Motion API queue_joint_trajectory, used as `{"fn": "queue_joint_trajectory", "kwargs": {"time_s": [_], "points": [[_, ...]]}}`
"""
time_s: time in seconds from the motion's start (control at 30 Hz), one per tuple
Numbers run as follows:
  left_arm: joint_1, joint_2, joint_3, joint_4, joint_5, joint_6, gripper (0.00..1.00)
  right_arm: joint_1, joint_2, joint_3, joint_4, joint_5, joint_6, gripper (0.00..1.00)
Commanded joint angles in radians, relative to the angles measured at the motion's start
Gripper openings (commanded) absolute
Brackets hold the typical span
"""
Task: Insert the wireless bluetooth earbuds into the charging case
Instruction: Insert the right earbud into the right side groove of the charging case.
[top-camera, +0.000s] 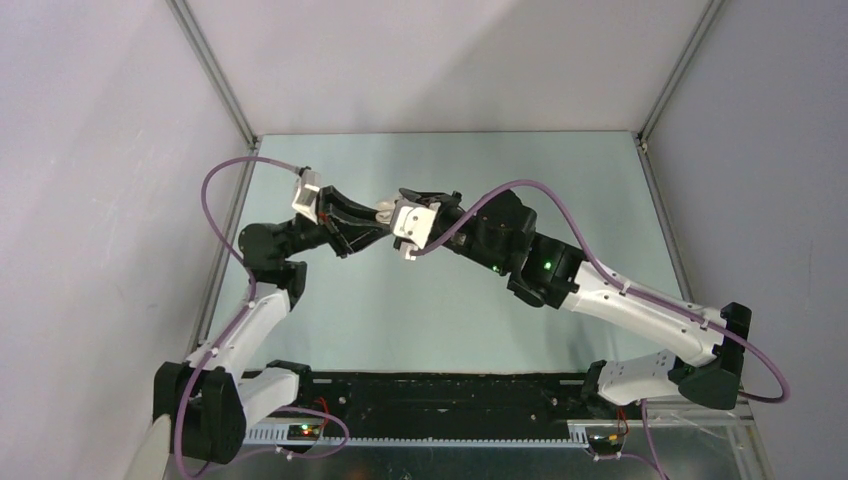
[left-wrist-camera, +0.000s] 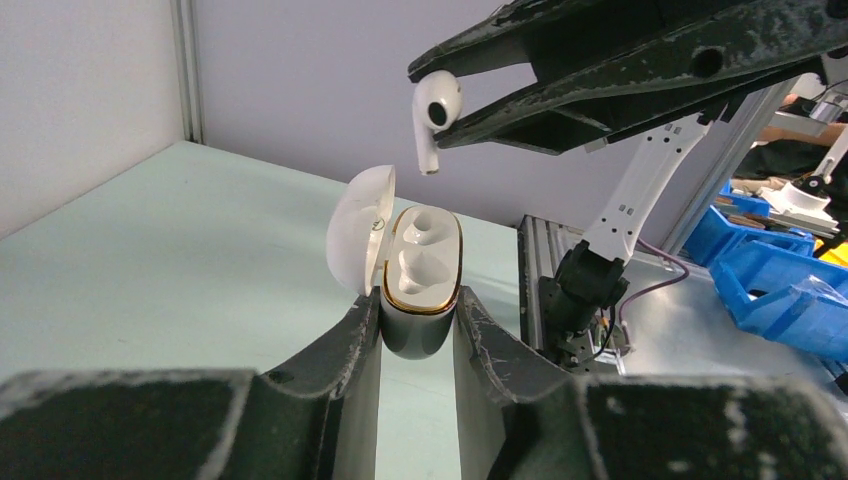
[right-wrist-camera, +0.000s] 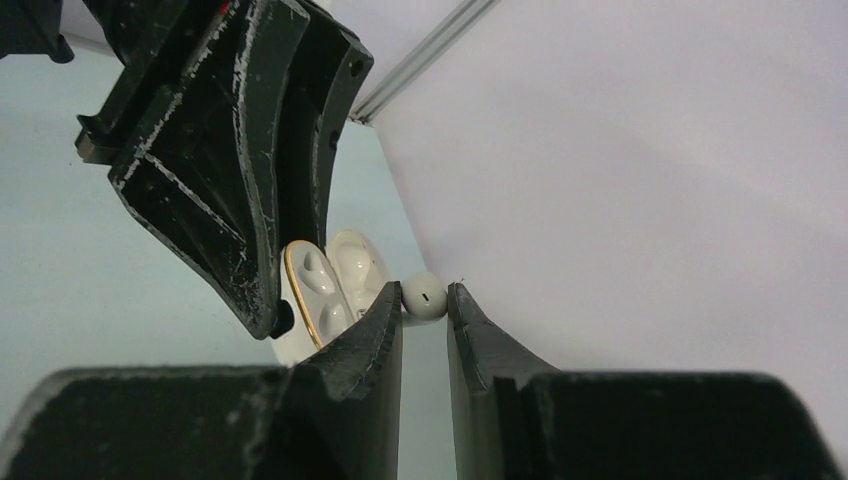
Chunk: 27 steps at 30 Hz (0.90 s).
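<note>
Top external view: both arms meet in mid-air above the pale green counter (top-camera: 440, 320). The left claw (top-camera: 378, 222) reaches in from the left and the right claw (top-camera: 403, 195) from the right, their tips close together around a small pale object too small to resolve here. Left wrist view: the left claw (left-wrist-camera: 420, 320) is clamped on the lower body of the small white rounded plastic charging case (left-wrist-camera: 422, 265), gold-edged at the rim and held upright. Its hinged lid (left-wrist-camera: 358, 240) is swung open to the left, exposing two moulded wells (left-wrist-camera: 420, 255). Just above the case, not touching it, the right claw (left-wrist-camera: 430, 105) pinches a tiny white plastic earbud (left-wrist-camera: 435, 115), stem pointing down. Right wrist view: the right claw (right-wrist-camera: 425, 305) is closed on the earbud (right-wrist-camera: 424, 297) head. The open charging case (right-wrist-camera: 320, 290) lies just beside it to the left, flanked by the left claw (right-wrist-camera: 230, 170).
</note>
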Motion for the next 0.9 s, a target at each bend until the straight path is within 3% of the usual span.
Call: {"fn": "queue_joint_trajectory", "kwargs": {"time_s": [0.0,0.4,0.87], "points": [[-0.007,-0.024,-0.004,-0.003,-0.008,0.028,0.00,0.020,-0.036,0.005,0.056,0.014,-0.009,0.00],[-0.006,-0.045,0.000,-0.006,-0.021,0.015,0.00,0.028,-0.036,0.004,-0.064,0.000,-0.008,0.00],[-0.006,-0.068,-0.009,-0.010,-0.016,0.013,0.00,0.049,-0.035,-0.025,-0.051,0.008,-0.055,0.00]]}}
